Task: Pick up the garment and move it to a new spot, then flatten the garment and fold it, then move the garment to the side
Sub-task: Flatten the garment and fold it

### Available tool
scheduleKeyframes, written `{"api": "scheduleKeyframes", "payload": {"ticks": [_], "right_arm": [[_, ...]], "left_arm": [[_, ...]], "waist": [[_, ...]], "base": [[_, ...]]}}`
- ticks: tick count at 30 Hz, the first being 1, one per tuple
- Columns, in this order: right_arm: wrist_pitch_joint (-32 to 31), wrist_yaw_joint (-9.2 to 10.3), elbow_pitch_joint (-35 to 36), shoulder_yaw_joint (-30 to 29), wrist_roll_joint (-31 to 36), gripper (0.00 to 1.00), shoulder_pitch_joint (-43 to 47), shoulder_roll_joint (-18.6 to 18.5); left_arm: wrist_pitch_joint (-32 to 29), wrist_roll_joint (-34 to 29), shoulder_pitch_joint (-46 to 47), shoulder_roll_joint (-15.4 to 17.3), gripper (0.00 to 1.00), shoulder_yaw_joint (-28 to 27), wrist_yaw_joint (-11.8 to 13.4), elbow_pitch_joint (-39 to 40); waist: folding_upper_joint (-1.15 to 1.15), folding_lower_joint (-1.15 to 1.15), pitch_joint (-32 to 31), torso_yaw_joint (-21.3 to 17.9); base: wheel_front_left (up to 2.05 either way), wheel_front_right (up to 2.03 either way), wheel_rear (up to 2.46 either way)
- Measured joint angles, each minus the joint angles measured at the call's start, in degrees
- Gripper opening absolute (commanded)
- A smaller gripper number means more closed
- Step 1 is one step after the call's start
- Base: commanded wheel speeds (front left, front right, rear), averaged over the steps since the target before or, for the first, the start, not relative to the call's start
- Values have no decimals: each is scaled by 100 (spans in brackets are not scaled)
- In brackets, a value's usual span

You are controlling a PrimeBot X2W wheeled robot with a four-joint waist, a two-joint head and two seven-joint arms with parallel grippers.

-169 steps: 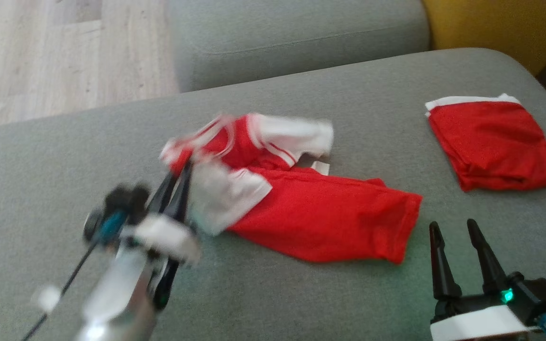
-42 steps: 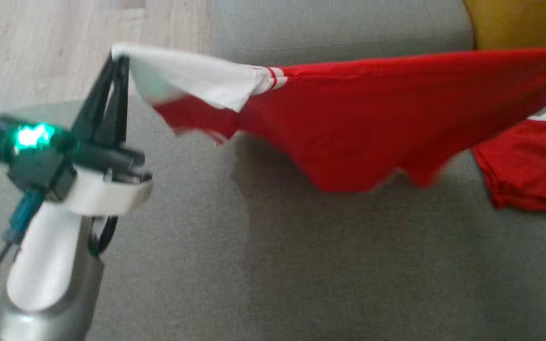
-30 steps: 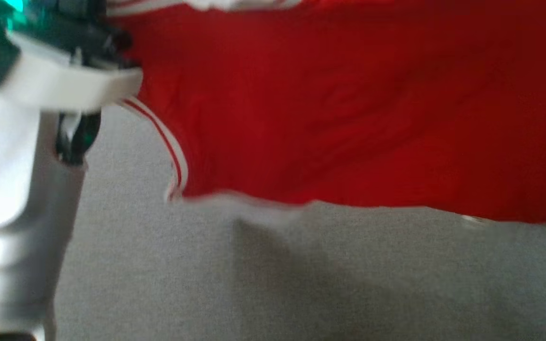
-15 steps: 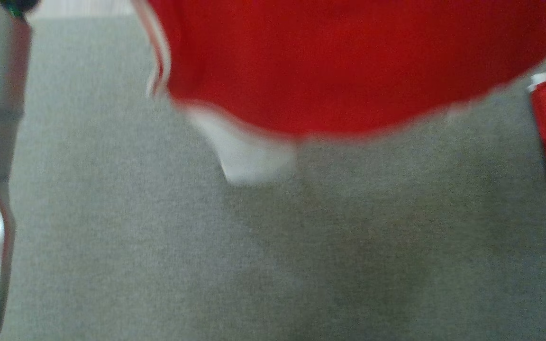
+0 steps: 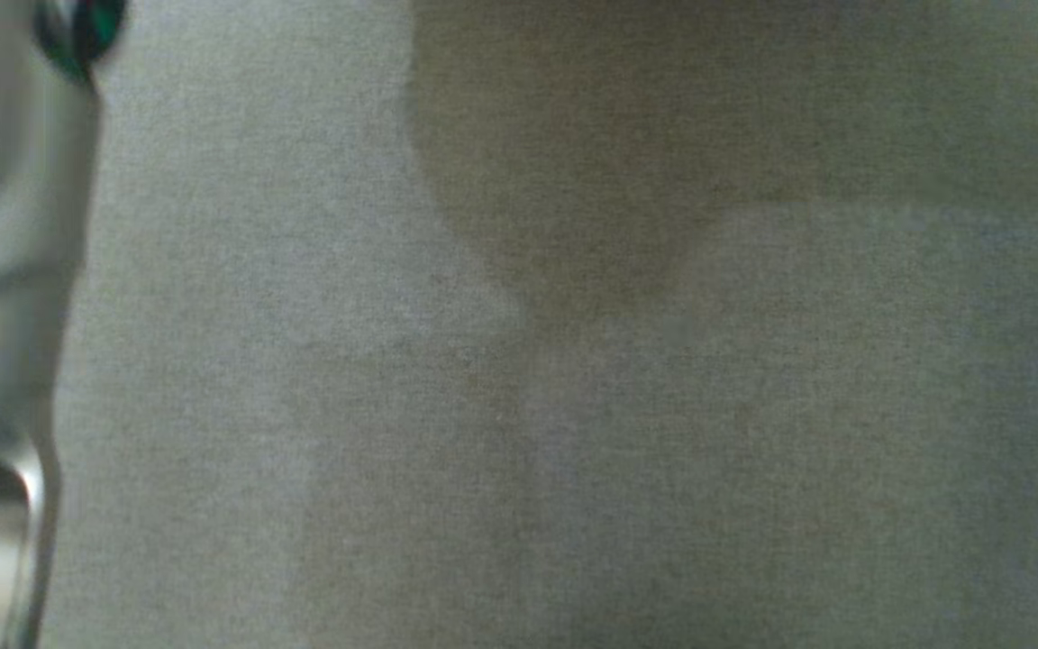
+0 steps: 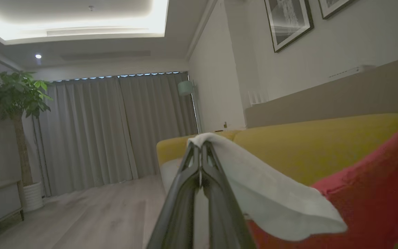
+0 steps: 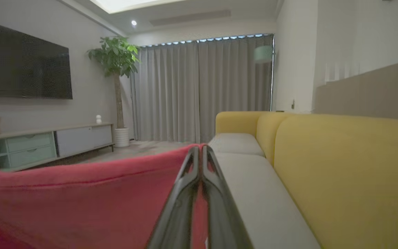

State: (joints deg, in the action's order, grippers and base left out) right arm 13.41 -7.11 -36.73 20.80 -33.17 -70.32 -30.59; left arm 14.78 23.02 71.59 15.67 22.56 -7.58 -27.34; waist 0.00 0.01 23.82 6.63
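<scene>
Here the left gripper (image 6: 201, 150) is clamped on the white sleeve (image 6: 271, 197) of the red jersey (image 7: 81, 204), while the right gripper (image 7: 201, 150) pinches its red edge.

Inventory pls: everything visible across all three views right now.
garment: one, red with a white sleeve, held up between both pincers
sofa: one, yellow back and grey seat, beside and below the garment
curtains: grey, drawn, far wall
plant: one, green in a white pot, beside the curtains
TV: one, black, on the wall
cabinet: one, pale, below the TV
framed pictures: two, dark frames, wall above the sofa
floor: pale wood
left forearm: silver, head view's left edge
left pincer: dark, shut on the white sleeve
right pincer: dark, shut on red fabric
</scene>
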Motion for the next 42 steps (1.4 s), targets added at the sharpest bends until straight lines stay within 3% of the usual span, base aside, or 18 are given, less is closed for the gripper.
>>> {"api": "scheduleKeyframes", "payload": {"ticks": [11,18,27,35,42], "right_arm": [[90,0,-453,325,-634,0,1873,-56],[96,0,104,-155,-776,0,3541,-18],[96,0,661,-414,-744,0,5714,227],[0,0,1291,-910,-628,0,6785,319],[-364,0,1513,-1257,-385,0,6872,602]], "left_arm": [[-1,906,-2636,358,0,701,-1,536],[-7,938,-4386,548,0,759,0,1095],[-8,867,-6440,565,0,833,13,1550],[-49,1092,-7555,714,0,889,93,2086],[-53,1198,-7210,613,0,854,121,2229]], "waist": [[0,-2,-375,-18],[0,-3,-881,-92],[1,-4,-1560,-215],[1,-3,-1910,-306],[1,-1,-1807,-353]], "base": [[0,0,0],[0,0,0],[0,0,0],[0,0,0],[0,0,0]]}}
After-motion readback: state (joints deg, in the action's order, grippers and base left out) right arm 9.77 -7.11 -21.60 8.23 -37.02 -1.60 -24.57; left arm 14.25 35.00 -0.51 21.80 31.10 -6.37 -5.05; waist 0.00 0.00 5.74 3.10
